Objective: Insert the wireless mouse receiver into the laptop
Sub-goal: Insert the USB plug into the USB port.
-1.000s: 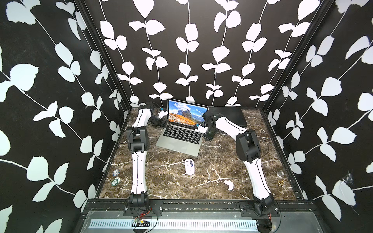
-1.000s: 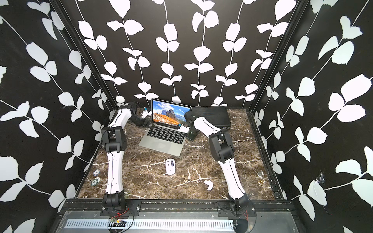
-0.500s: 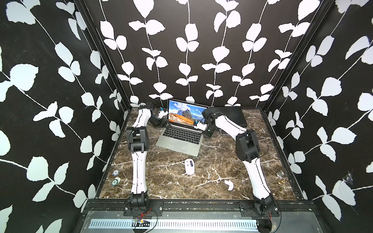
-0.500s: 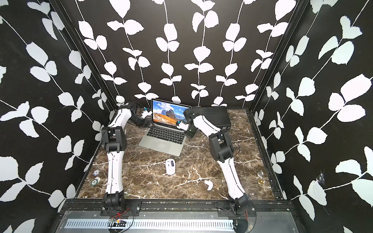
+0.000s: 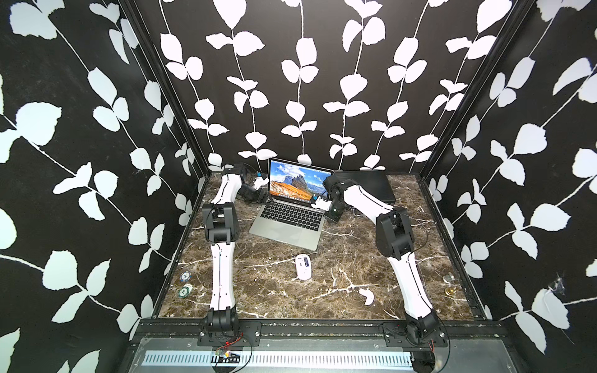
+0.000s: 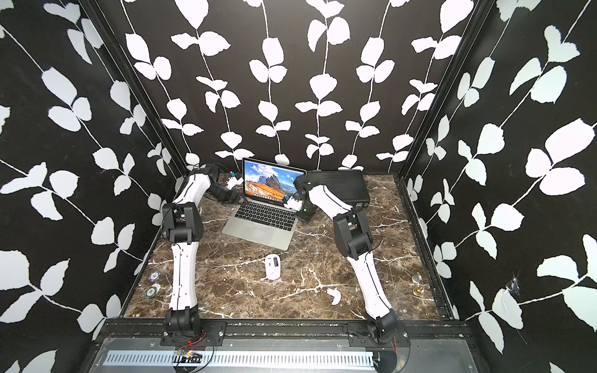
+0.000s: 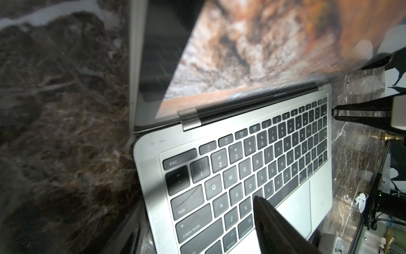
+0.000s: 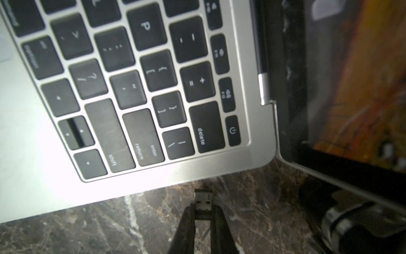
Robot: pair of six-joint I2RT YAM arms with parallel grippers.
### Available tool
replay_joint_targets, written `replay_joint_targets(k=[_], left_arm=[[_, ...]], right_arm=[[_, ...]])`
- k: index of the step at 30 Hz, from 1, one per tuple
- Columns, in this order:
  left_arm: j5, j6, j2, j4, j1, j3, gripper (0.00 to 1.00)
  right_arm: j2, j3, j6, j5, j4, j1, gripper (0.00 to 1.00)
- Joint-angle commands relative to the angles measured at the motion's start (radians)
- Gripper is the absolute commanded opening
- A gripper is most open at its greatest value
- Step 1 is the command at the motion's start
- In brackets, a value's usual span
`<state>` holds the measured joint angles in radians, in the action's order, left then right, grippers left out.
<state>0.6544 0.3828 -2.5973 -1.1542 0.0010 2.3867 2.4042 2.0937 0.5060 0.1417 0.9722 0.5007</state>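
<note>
In the right wrist view, the picture's edge is cutting off the fingers [image 8: 183, 233] of the right gripper [image 8: 203, 206] gripping the receiver [image 8: 203, 199]. The laptop [image 8: 197, 173] side wall is facing away, out of sight. In both top views, the receiver is appearing too small to resolve.

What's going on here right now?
The right gripper is shut on the wireless mouse receiver, with its plug end pointing at the right edge of the laptop near the rear corner, not yet inserted. The left gripper sits open at the laptop's left side, one finger over the keyboard. The wireless mouse lies on the table in front.
</note>
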Motion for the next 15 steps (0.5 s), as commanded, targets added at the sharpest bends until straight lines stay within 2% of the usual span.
replay_joint_targets(k=[1, 15], left_arm=[[0.021, 0.013, -0.023, -0.026, -0.014, 0.008, 0.78], [0.024, 0.011, -0.021, -0.028, -0.014, 0.011, 0.78]], right_arm=[[-0.002, -0.011, 0.007, -0.004, 0.008, -0.005, 0.0], [0.058, 0.073, 0.005, 0.017, 0.042, -0.002, 0.0]])
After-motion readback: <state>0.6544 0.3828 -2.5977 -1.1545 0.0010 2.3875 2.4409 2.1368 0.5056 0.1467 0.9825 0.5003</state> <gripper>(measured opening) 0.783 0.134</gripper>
